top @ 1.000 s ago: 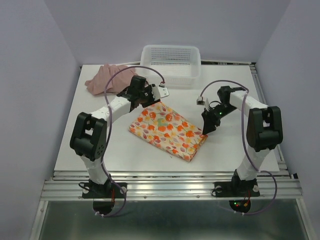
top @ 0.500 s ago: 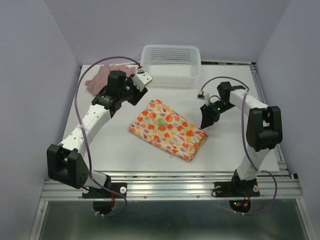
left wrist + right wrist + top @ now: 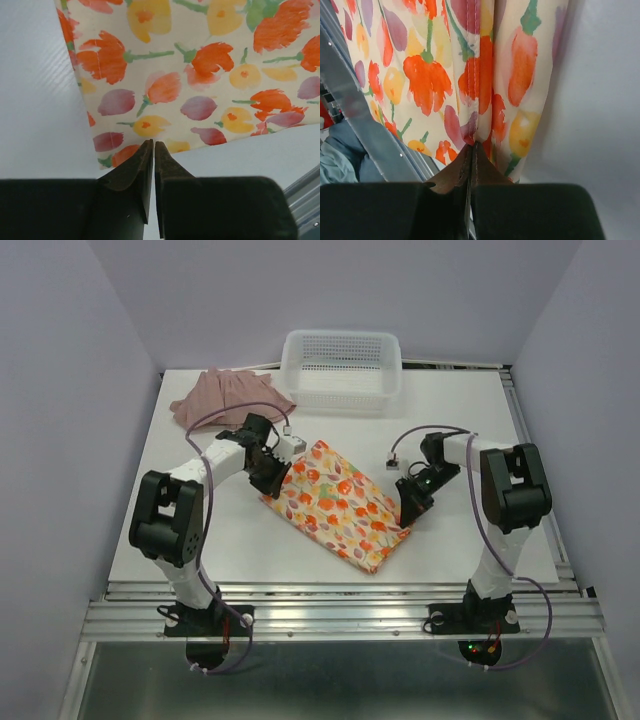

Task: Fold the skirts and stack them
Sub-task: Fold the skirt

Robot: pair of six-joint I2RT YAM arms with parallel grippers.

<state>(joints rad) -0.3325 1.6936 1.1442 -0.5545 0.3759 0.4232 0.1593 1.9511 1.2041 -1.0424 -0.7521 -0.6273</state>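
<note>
The cream skirt [image 3: 340, 505] with orange, red and yellow flowers lies folded in a slanted rectangle at mid-table. At its left corner, my left gripper [image 3: 272, 476] stands low; in the left wrist view its jaws [image 3: 153, 143] are nearly together on the edge of the printed cloth [image 3: 200, 65]. My right gripper [image 3: 407, 510] is at the skirt's right corner, and in the right wrist view [image 3: 471, 145] it is shut on a bunched seam of the print [image 3: 420, 75]. The dusty pink ruffled skirt [image 3: 228, 395] lies crumpled at the back left, touched by neither gripper.
A white mesh basket [image 3: 342, 337] stands at the back centre, just behind the printed skirt. Metal rails [image 3: 340, 590] run along the table's near edge, close to the skirt's lowest corner. The table's right edge lies beyond the right arm.
The left arm swung back from the pink skirt down to the printed skirt's left corner and closed. The right gripper dropped to the right corner and shut. The skirt shifted slightly.
</note>
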